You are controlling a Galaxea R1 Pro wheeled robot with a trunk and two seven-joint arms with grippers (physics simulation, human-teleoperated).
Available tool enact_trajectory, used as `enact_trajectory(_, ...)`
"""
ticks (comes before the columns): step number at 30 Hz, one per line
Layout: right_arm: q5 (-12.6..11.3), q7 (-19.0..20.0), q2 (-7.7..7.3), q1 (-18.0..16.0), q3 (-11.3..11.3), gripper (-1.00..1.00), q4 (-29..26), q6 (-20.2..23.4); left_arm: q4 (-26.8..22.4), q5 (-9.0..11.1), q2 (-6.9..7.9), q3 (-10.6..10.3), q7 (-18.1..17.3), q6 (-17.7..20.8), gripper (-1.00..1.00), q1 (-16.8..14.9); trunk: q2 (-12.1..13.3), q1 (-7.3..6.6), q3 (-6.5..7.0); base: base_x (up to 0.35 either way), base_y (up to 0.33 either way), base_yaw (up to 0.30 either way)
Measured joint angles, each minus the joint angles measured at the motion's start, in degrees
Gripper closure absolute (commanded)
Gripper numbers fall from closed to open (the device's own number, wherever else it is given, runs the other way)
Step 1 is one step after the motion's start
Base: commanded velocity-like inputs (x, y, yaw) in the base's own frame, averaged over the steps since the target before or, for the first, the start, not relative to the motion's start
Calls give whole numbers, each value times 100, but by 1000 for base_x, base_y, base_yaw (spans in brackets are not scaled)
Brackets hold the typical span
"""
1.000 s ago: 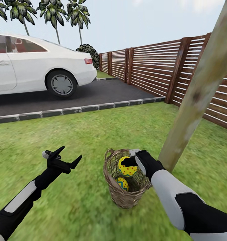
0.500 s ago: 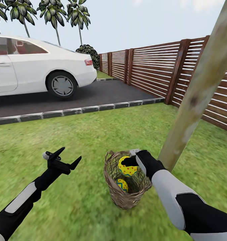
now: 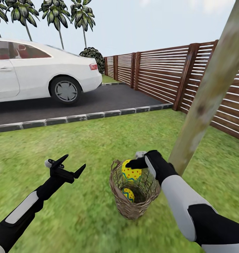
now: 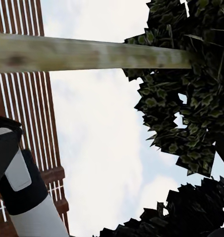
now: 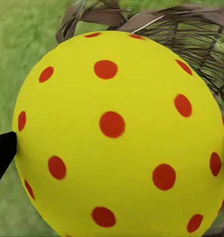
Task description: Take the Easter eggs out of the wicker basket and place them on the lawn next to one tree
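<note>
Our right gripper [image 3: 133, 165] pinches a yellow red-dotted egg [image 3: 131, 171] at the round brown wicker basket's [image 3: 133, 205] rim; a second egg [image 3: 128, 194] lies inside. The pale leaning trunk [image 3: 203, 98] rises at two o'clock. Our left gripper [image 3: 67, 164] hovers spread at eight o'clock.
</note>
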Motion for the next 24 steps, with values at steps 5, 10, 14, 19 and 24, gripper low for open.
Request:
enact_trajectory(5,3,585,-131,3,4,100,-516,455,0,0,0,0,0,0,-100,0,201,-110,90,0,0,0)
enact_trajectory(10,-8,1424,-533,4,7,100,-1374,988,0,0,0,0,0,0,-100,0,401,-220,180,0,0,0)
enact_trajectory(14,-11,3166,-911,48,-2,100,-1502,1009,-15,-9,-13,-5,8,-6,-100,1,562,-307,251,0,0,0)
enact_trajectory(19,32,4185,-993,79,27,100,-1515,943,-11,-27,-101,0,17,-55,-100,1,603,-330,270,0,0,0)
enact_trajectory(24,26,4249,-1126,176,46,100,-1823,935,-9,-55,-129,3,63,-97,-100,1,604,-327,269,-134,0,0)
